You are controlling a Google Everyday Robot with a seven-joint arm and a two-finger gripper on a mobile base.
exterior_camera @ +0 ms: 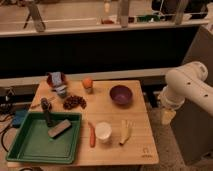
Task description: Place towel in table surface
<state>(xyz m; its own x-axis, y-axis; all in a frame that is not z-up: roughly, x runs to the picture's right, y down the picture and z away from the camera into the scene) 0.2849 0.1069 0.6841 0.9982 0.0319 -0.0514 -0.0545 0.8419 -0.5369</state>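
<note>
gripper (pixel 168 116) hangs under the white arm (pixel 187 87), off the table's (pixel 142 117) right edge, just beside it, above top level; open or shut: can't tell. Towel: closest match is the blue-grey cloth (pixel 57 80) at back-left corner, can't confirm. Green tray (pixel 22 150) fills front-left, overhanging the left edge, grey block (pixel 59 128) inside. Purple bowl (pixel 121 94) back right, near the edge by the arm. White cup (pixel 103 132) and pale banana (pixel 125 132) near front edge. Bare wood: centre strip between bowl and cup, plus front-right corner
</note>
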